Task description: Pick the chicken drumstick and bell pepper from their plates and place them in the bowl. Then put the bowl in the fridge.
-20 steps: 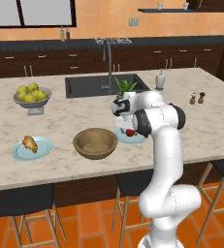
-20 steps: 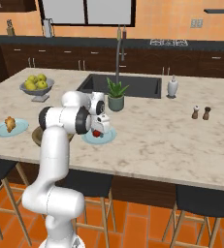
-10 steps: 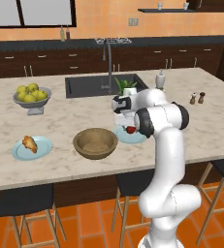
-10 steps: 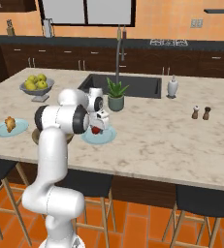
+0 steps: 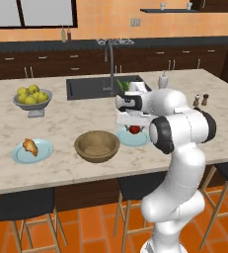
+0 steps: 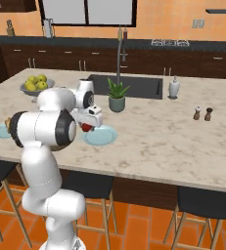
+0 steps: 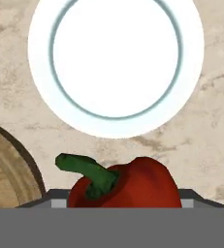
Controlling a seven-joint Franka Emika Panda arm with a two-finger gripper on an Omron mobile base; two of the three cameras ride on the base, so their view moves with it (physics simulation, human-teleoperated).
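Fingers [image 5: 133,123] just closed on bell pepper [image 7: 125,185], lifted clear above plate [image 7: 114,65]; next carry to bowl [image 5: 96,146].

We see the pale marble counter [image 5: 76,163] carrying everything. At its left front lies a round pale-blue plate [image 5: 32,151] with the golden-brown chicken drumstick [image 5: 30,146] on it. Right of that sits the wide brown wooden bowl [image 5: 96,146], and just right of the bowl a second pale-blue plate [image 5: 133,138]. The claw [image 5: 133,127] hangs above this plate with the glossy red bell pepper [image 7: 128,186] between its fingers, lifted off the plate. Behind the left plate stands a grey footed bowl of yellow-green fruit [image 5: 32,100].
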